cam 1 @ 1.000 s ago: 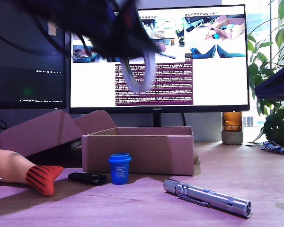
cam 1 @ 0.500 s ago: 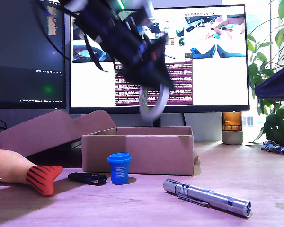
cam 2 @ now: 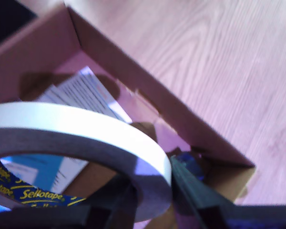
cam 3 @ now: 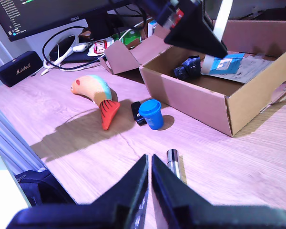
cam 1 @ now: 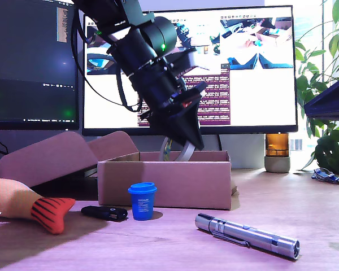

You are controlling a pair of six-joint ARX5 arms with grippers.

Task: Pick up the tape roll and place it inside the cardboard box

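Exterior view: my first gripper (cam 1: 183, 148) reaches steeply down from the exterior view's upper left, its tip just above the rim of the cardboard box (cam 1: 165, 183). The tape roll (cam 1: 178, 151) hangs on edge at that tip, its lower arc dipping behind the box's front wall, over the open interior.

First wrist view: my fingers pinch the tape roll (cam 2: 109, 140) through its white band, one dark finger (cam 2: 200, 195) outside the ring, the other inside the hollow centre. Yellow lettering on a blue core shows along the inner edge. Below the ring lies the cardboard box (cam 2: 148, 90) with printed paper (cam 2: 81, 90) on its floor.

Second wrist view: my second gripper (cam 3: 150, 186) hovers over the bare wooden desk (cam 3: 76, 157), fingers pressed together, nothing between them. Ahead of it lie a silver flashlight (cam 3: 173, 160), a blue cup (cam 3: 151, 114), a small black object (cam 3: 137, 112) close beside the cup, and a fish toy (cam 3: 97, 95) with a red striped tail. The cardboard box (cam 3: 200, 98) stands further on, holding papers and small dark items; the tape roll (cam 3: 223, 18) shows as a white strip above it.

Exterior view again: the blue cup (cam 1: 142, 200) stands just in front of the box, the flashlight (cam 1: 247, 235) near the exterior view's lower right, the fish toy (cam 1: 28, 206) at its lower left. A lit monitor (cam 1: 260, 84) fills the background.
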